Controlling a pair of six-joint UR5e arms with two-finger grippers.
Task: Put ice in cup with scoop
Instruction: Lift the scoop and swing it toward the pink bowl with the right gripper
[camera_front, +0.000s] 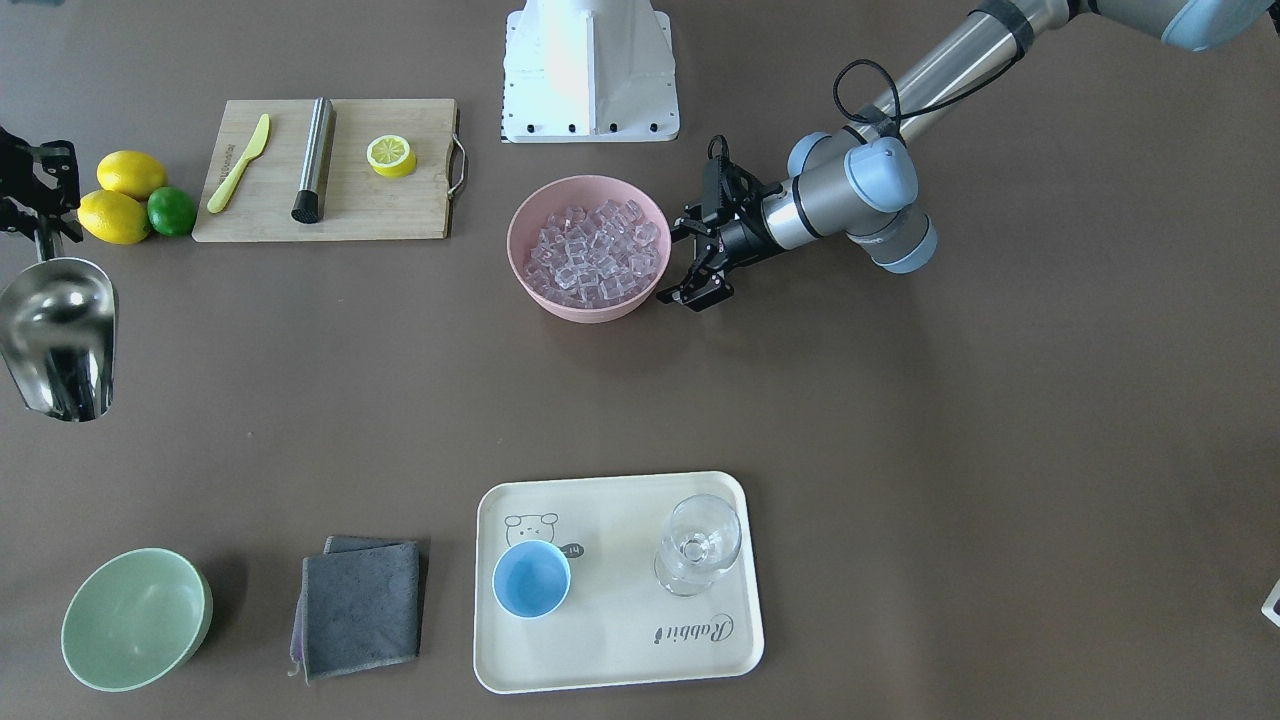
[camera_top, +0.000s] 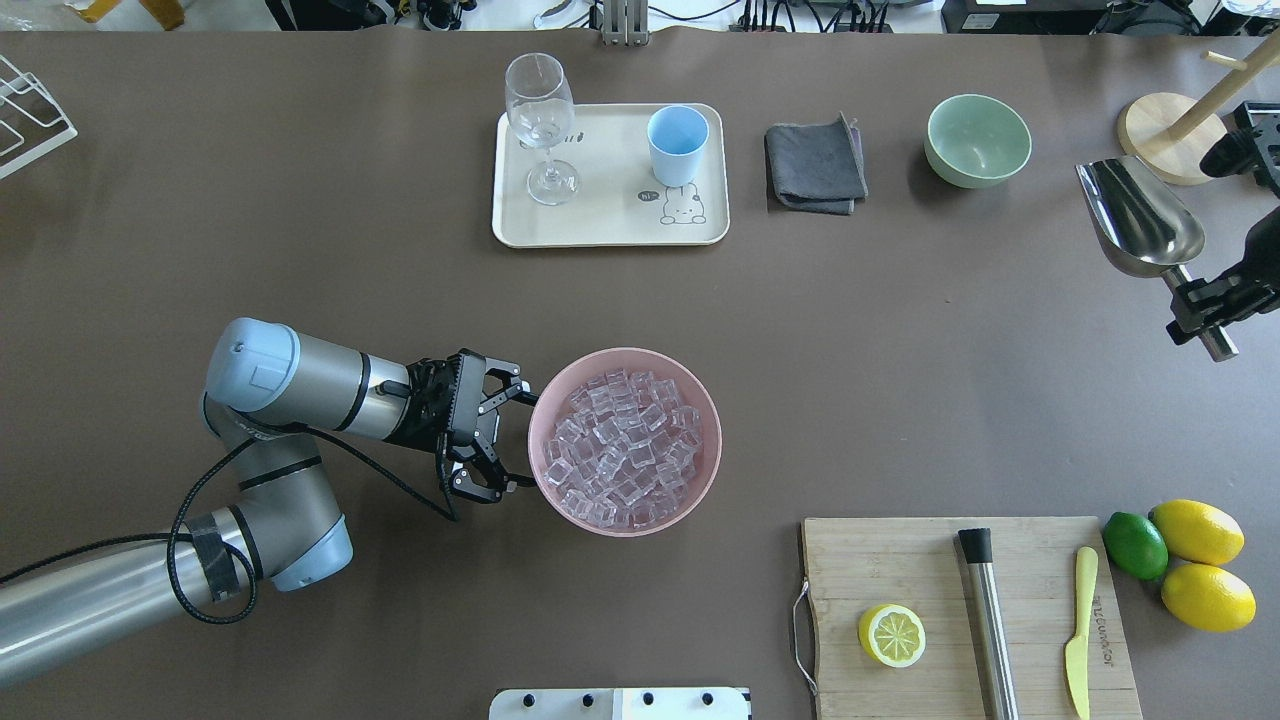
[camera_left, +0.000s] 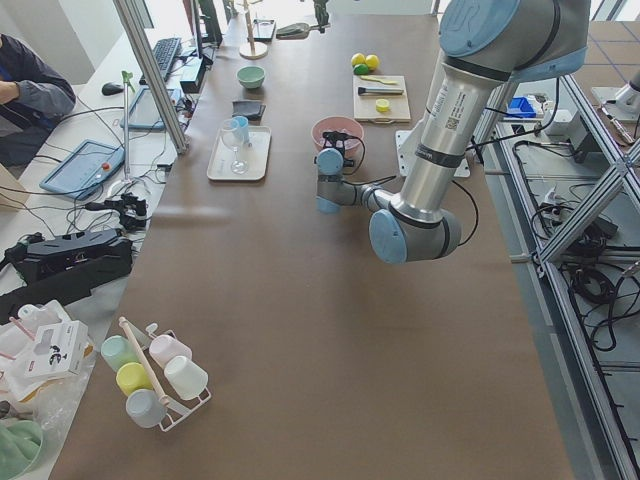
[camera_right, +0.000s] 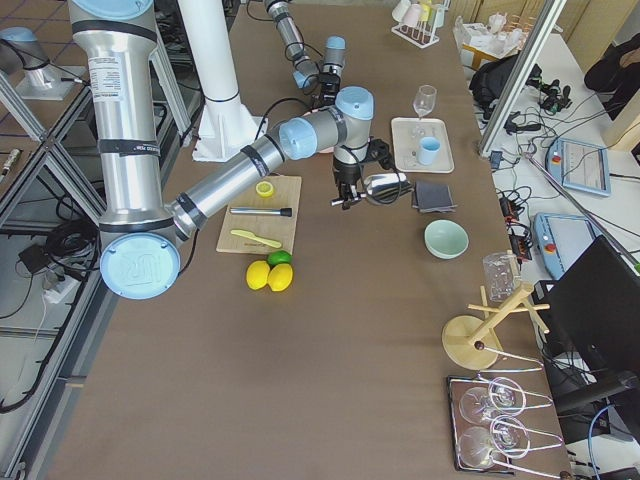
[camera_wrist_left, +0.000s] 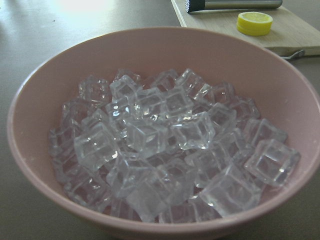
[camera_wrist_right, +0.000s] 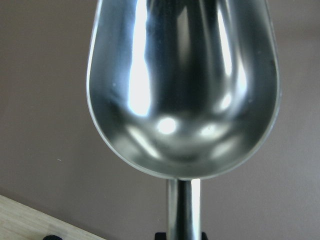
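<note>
The ice (camera_top: 625, 450) is several clear cubes heaped in a pink bowl (camera_top: 708, 400) at mid-table; it also shows in the left wrist view (camera_wrist_left: 165, 150) and the front view (camera_front: 595, 255). My left gripper (camera_top: 508, 436) is open and empty, its fingers just beside the bowl's rim (camera_front: 690, 266). My right gripper (camera_top: 1196, 308) is shut on the handle of the steel scoop (camera_top: 1140, 220), held above the table at my far right (camera_front: 60, 335). The scoop's trough (camera_wrist_right: 182, 90) is empty. The light-blue cup (camera_top: 677, 145) stands upright and empty on a cream tray (camera_top: 600, 228) at the far side (camera_front: 531, 578).
A stemmed glass (camera_top: 540, 120) stands on the tray beside the cup. A grey cloth (camera_top: 815, 165) and a pale green bowl (camera_top: 977, 140) lie right of the tray. A cutting board (camera_top: 1030, 560) holds a lemon half, a steel cylinder and a knife; lemons and a lime (camera_top: 1135, 545) lie beside it.
</note>
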